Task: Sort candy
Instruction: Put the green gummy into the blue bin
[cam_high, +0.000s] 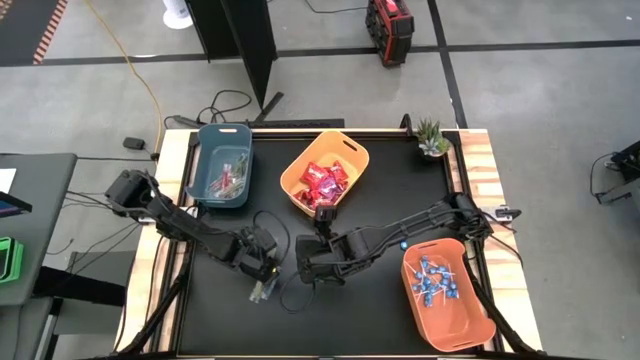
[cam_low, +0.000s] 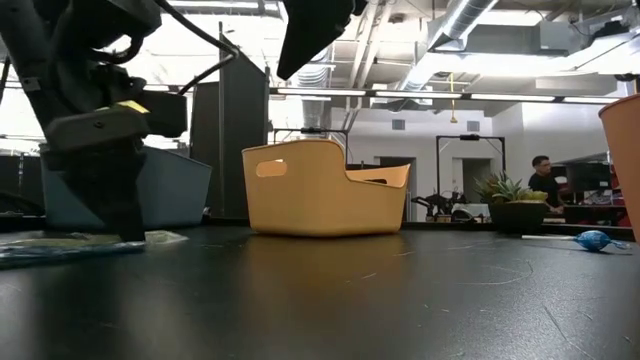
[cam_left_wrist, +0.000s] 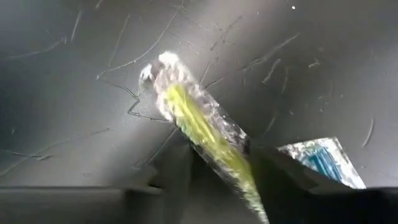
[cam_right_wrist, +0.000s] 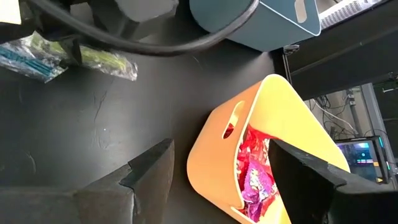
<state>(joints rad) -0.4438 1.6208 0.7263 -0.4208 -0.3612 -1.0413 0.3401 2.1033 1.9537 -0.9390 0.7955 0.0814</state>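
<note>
Nearest to us, the green stick packet (cam_left_wrist: 205, 134) lies on the black desk (cam_high: 380, 320), between the fingers of the left end effector (cam_high: 262, 283), which close around it. We see the right end effector (cam_high: 308, 270) with fingers apart beside it, near the yellow bin (cam_high: 352, 160) of red packets (cam_high: 322, 180).

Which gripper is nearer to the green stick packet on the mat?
Left. The left gripper straddles the green stick packet; the right gripper waits beside it, toward the table's centre.
</note>
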